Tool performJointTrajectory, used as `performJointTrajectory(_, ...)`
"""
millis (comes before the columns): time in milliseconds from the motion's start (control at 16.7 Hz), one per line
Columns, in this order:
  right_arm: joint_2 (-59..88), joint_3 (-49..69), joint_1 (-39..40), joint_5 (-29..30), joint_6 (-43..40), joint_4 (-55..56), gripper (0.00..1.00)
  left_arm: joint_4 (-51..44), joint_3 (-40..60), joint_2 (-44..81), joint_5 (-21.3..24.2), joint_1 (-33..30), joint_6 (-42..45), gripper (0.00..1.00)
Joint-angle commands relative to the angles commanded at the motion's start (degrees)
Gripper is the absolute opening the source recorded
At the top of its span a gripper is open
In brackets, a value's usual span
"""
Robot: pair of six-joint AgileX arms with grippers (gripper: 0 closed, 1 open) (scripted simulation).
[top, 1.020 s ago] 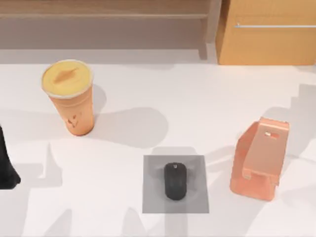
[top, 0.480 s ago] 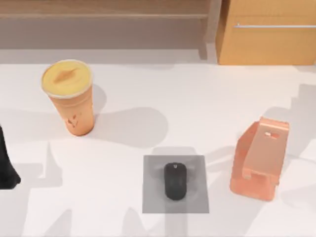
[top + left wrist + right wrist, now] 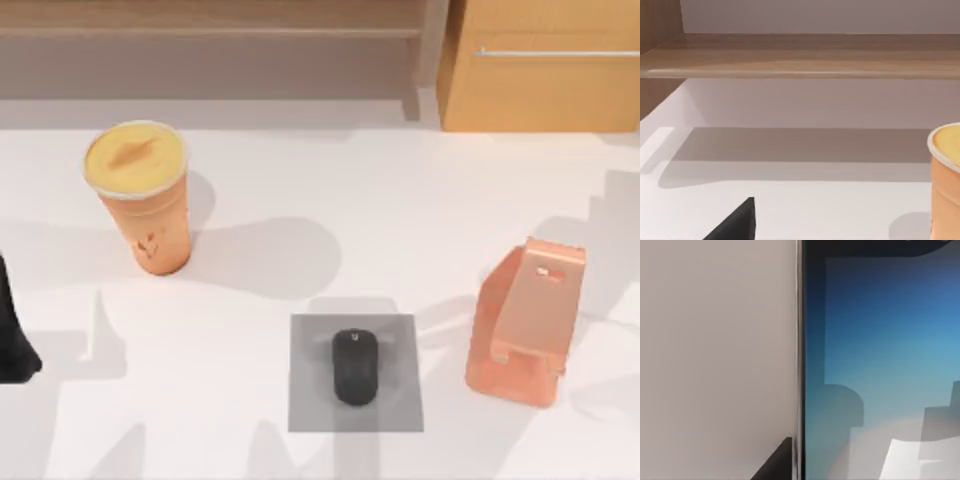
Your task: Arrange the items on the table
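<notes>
The tall orange cup (image 3: 145, 205) with its yellow lid stands upright at the table's (image 3: 330, 200) left; its edge also shows in the left wrist view (image 3: 946, 175). A small black mouse (image 3: 355, 367) lies on a grey pad (image 3: 305, 400) near the front middle. The smartphone's blue-white screen (image 3: 880, 365) sits very close in the right wrist view, beside a black part of my right gripper (image 3: 780, 462). My left gripper (image 3: 12, 340) is a black shape at the far left edge, apart from the cup; a black part of it shows in the left wrist view (image 3: 737, 225).
An orange-pink stand (image 3: 525, 320) sits at the right of the table. A wooden cabinet (image 3: 540, 80) with a metal handle is at the back right, and a low wooden shelf (image 3: 210, 30) runs along the back.
</notes>
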Motion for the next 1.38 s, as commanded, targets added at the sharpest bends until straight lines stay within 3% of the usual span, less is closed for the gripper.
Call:
performJointTrajectory(900,-4.5,3.8,1.5,0.8,1.9,-6.0,0.0,0.0,0.0,0.0,0.0,0.0,0.0,1.0)
performJointTrajectory(1140,-12.0,3.0,10.2,7.4,12.2,-5.6,0.0,0.0,0.0,0.0,0.0,0.0,0.0,1.0)
performJointTrajectory(1380,-25.6,-1.2,26.0,17.9,30.4,-4.2,0.0,0.0,0.0,0.0,0.0,0.0,0.0,1.0)
